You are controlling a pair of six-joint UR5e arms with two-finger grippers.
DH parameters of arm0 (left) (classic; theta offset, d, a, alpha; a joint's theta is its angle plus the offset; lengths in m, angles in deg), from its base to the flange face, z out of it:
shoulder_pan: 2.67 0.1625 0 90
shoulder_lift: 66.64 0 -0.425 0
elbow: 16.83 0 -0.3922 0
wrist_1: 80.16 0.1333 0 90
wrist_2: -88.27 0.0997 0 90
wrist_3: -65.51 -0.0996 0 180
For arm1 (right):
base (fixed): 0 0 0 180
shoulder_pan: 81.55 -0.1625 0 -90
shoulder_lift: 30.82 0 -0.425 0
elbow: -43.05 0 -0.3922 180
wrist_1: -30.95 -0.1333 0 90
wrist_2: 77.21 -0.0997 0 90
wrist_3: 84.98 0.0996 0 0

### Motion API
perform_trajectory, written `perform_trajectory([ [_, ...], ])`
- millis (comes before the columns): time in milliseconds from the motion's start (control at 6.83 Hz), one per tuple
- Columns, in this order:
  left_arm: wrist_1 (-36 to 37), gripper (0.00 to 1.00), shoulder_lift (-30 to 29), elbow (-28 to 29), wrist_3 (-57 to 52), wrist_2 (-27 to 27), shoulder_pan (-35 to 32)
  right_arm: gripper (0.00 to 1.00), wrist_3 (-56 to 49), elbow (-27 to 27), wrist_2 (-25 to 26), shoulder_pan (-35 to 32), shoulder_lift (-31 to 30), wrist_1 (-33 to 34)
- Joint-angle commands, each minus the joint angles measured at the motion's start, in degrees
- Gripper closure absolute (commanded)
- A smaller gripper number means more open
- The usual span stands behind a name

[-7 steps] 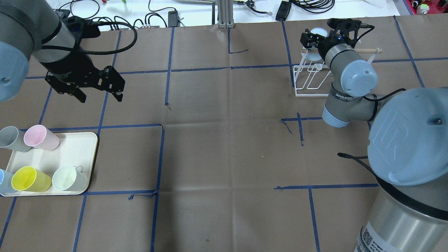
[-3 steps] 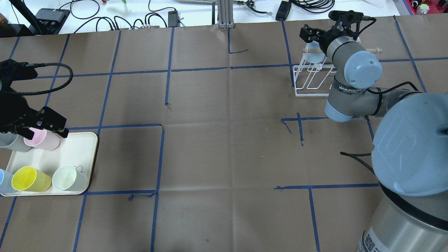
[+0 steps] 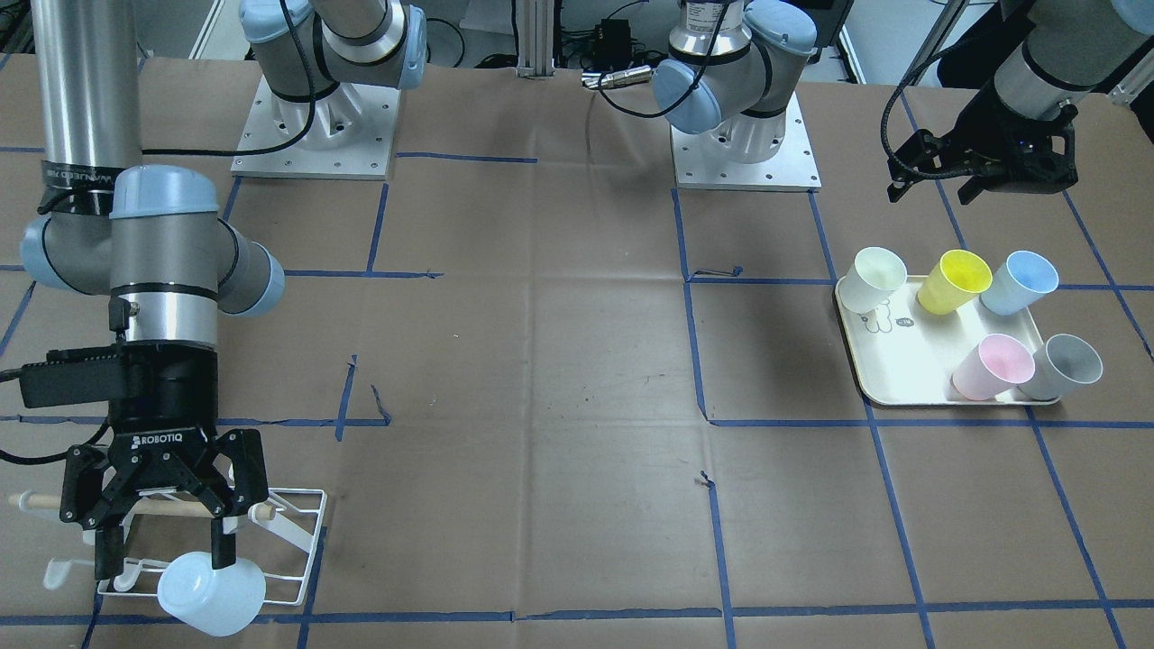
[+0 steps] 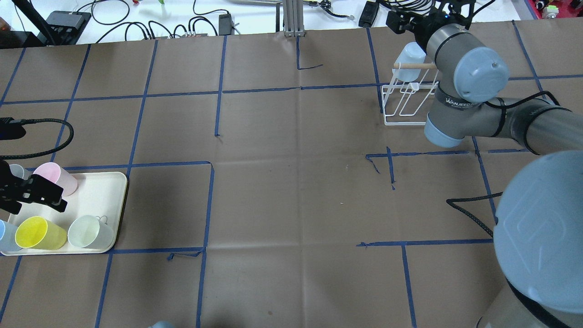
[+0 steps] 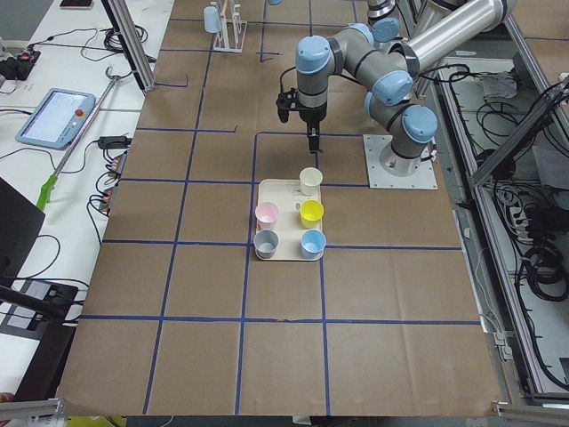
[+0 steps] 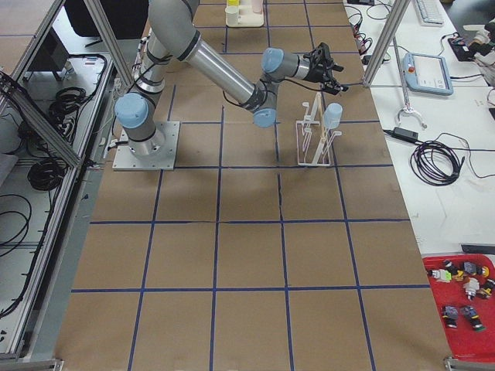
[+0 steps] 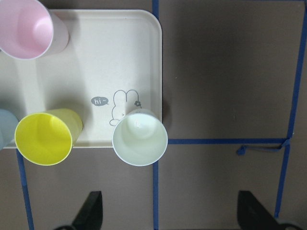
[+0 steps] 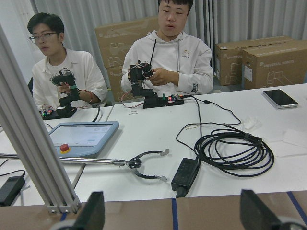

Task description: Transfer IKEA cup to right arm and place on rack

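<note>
**A:** Where are we w/ the job?

**B:** On the table (image 4: 291, 205), the rack (image 4: 403, 105) near the far right corner already carries one pale blue cup (image 3: 212, 595), on a prong at the rack's far end (so one round looks done, I'd say). My right gripper (image 3: 164, 557) hangs just above it, fingers spread wide, holding nothing.

**A:** And the rest?

**B:** The tray (image 3: 902, 361) by the table's left edge has five cups. My left gripper (image 7: 172, 213) is over the mint cup (image 7: 139, 137) at a tray corner, fingers wide, empty. Grab, hand-over, hanging: not yet done.
</note>
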Motion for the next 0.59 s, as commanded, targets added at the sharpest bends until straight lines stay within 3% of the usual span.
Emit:
perform_trajectory([
  [0, 4.6, 0.01, -0.9, -4.4, 0.2, -0.1, 0.4, 0.0, 8.3, 0.5, -1.7, -4.9, -3.7, -3.5],
  [147, 11.5, 0.01, -1.2, -9.2, 0.2, -0.1, 0.3, 0.0, 12.4, 0.3, -1.9, -7.7, -3.8, -3.3],
  [440, 17.8, 0.01, -1.7, -14.6, 0.2, -0.3, 0.3, 0.0, 30.6, 0.4, -2.5, -12.6, -3.8, -3.5],
])
